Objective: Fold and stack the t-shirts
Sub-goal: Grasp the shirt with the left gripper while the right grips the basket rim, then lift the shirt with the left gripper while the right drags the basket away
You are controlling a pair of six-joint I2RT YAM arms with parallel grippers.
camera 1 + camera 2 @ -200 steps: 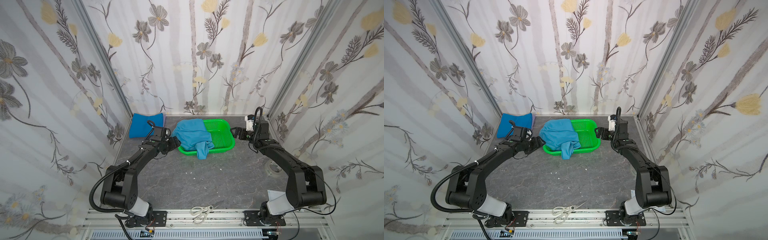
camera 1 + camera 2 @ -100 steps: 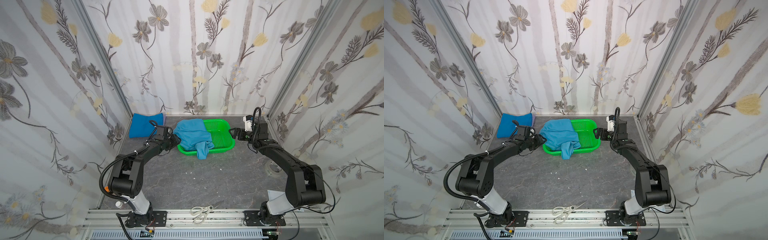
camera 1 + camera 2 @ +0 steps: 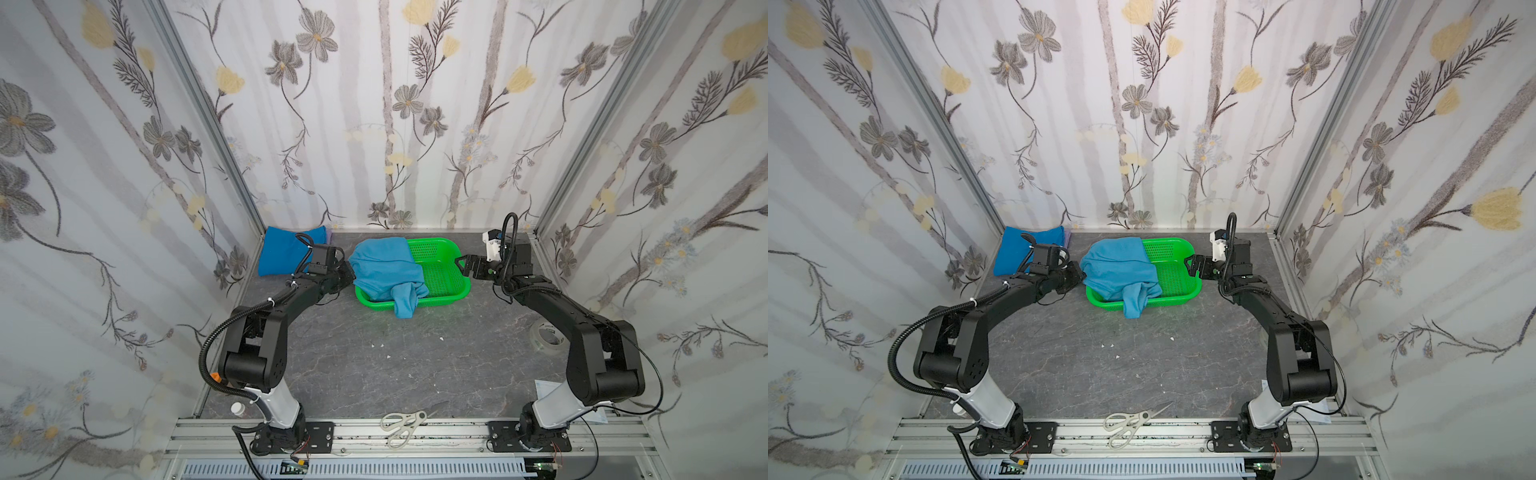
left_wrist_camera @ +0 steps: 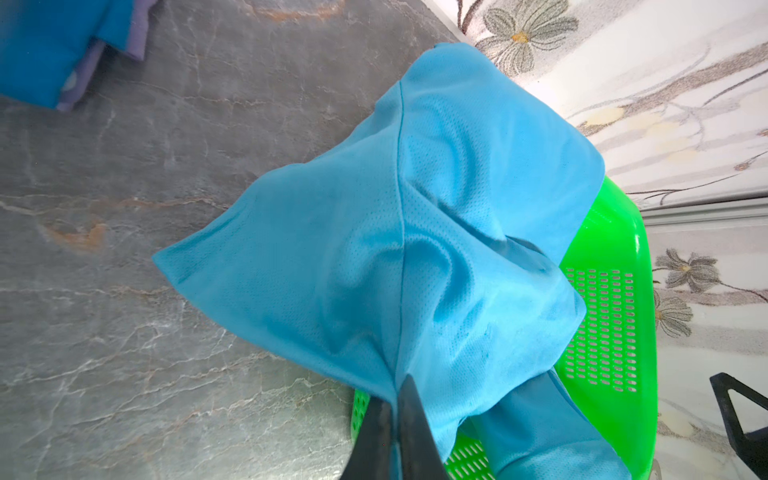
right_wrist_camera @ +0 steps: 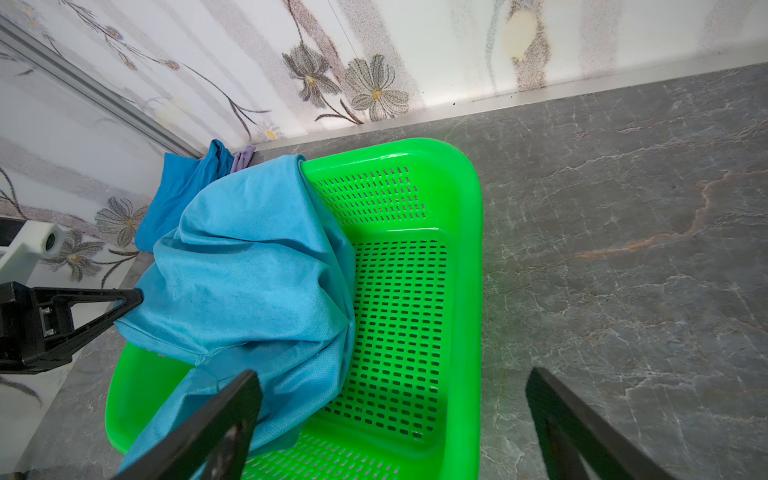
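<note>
Since one second ago, the left hand [image 4: 398, 395] has stayed at the green basket [image 3: 442, 272] and clenched on an edge of the light blue t-shirt [image 3: 386, 266]. This shirt lies heaped in the basket's left half, one part hanging over the near rim. Right hand [image 3: 461, 266]: released, just beside the basket's right end. Royal blue t-shirt [image 3: 280, 249] and lilac t-shirt [image 4: 139, 33] lie folded in the far left corner of the surface [image 3: 374, 361].

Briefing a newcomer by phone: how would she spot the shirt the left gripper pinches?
At the back of the table sits a green basket. Draped over its left half and front rim lies the light blue t-shirt. It is paler and crumpled, unlike the darker blue folded shirt in the back-left corner.
</note>
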